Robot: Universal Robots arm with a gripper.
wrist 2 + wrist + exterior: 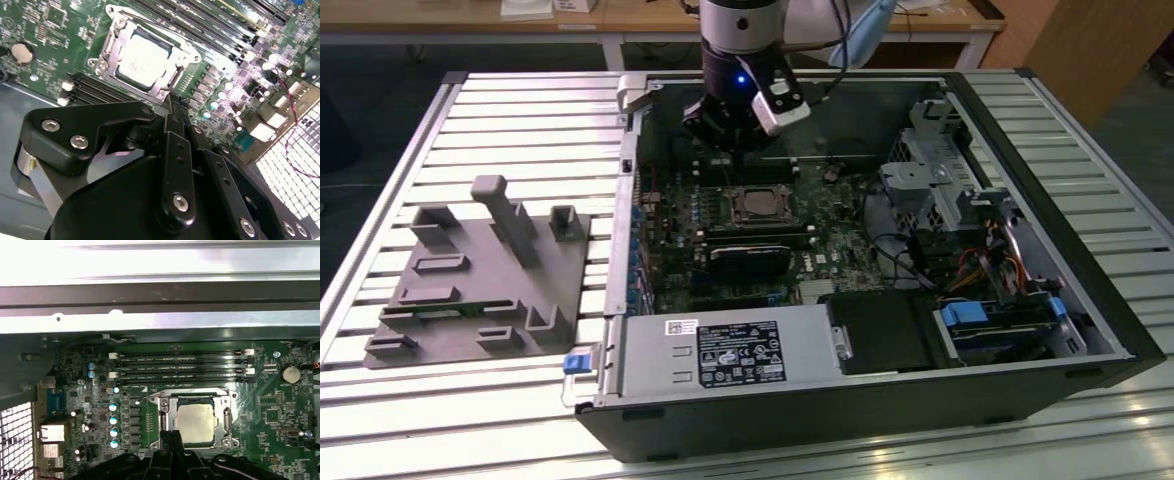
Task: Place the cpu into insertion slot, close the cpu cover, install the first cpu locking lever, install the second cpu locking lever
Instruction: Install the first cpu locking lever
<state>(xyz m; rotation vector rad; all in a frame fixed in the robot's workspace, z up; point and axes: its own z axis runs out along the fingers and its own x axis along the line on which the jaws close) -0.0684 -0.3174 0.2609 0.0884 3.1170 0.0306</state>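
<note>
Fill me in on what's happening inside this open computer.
A single robot arm has its gripper down inside the open computer case, above the green motherboard. The fingers look shut, with the tip right at the edge of the insertion slot. The cpu already sits in the slot, and the cpu cover lies down around it as a metal frame.

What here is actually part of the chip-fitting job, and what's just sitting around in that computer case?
Part of the job:
gripper, at the insertion slot's edge
cpu, seated in that slot
cpu cover, down around the chip

Just lying about:
memory slots
coin battery
power supply
grey holder block beside the case
</note>
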